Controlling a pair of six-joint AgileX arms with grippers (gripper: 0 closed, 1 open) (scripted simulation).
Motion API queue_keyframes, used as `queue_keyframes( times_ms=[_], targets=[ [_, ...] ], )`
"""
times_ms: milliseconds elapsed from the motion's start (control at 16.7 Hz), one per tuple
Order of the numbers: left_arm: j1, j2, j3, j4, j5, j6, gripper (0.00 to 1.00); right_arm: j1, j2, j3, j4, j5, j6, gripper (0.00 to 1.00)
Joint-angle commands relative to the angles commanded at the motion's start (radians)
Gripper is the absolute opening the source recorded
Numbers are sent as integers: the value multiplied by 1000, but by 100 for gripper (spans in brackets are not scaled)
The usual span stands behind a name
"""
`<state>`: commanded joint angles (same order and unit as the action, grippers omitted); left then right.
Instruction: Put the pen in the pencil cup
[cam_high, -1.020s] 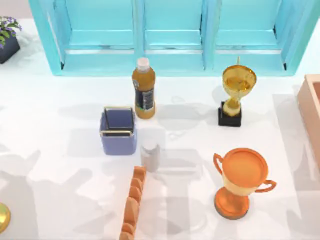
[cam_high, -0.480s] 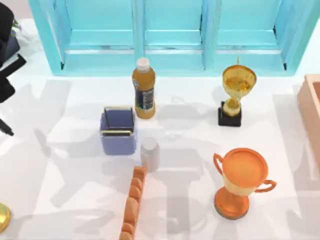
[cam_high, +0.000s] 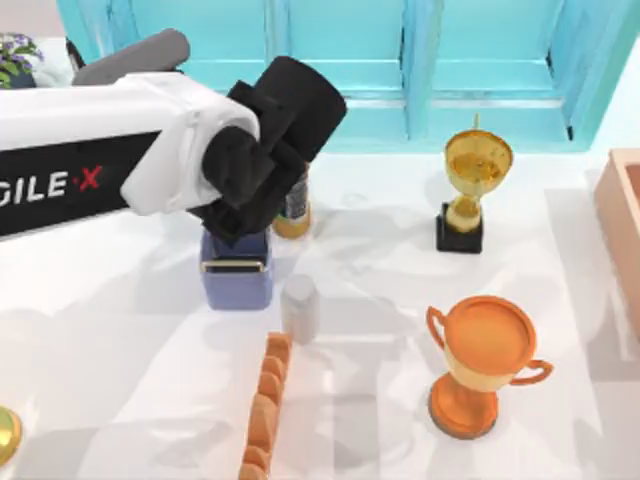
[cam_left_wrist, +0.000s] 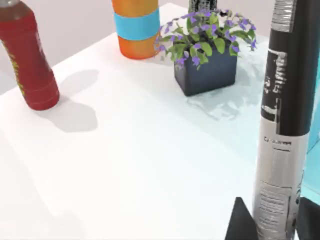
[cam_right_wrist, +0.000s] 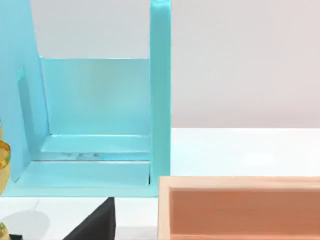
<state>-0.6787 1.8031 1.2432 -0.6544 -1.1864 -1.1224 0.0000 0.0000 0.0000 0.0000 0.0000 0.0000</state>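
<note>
How far delivery has got cannot be settled from the pictures: the left arm (cam_high: 110, 150) reaches in from the left edge of the top view, and its black wrist joint, not the end effector, sits over the cup (cam_high: 237, 270), just left of centre in that frame. The cup's front wall and metallic rim show below the wrist joint; its opening is mostly covered, so whether the pen's tip is short of the cup, over it or inside it cannot be told.

In the left wrist view the pen (cam_left_wrist: 282, 125) stands upright at the right side of the frame, black in its upper part with a silver band near the top, silver-grey with print lower down. Two dark fingertips (cam_left_wrist: 240, 222) flank its lower end at the bottom right, closed on it from both sides, so the left end effector is gripping the pen. What seems left is to get the pen into the cup, if it is not there already, and let go.

Around the cup in the top view stand the bottle (cam_high: 292, 205), partly hidden behind the wrist joint, and a grey cylinder (cam_high: 299, 308) just to the cup's lower right.

The right wrist view has a dark part of the right end effector (cam_right_wrist: 95, 222) at its bottom edge; whether it is open or closed cannot be told.
</note>
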Motion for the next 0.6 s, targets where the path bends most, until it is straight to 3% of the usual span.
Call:
queue_keyframes(
  times_ms=[300, 480, 600],
  targets=[
    [-222, 84, 44, 17, -310, -90, 0, 0, 0, 0, 0, 0, 0, 100],
    [-284, 113, 56, 19, -396, -115, 0, 0, 0, 0, 0, 0, 0, 100],
    [-291, 116, 57, 19, -405, -117, 0, 0, 0, 0, 0, 0, 0, 100]
  ],
)
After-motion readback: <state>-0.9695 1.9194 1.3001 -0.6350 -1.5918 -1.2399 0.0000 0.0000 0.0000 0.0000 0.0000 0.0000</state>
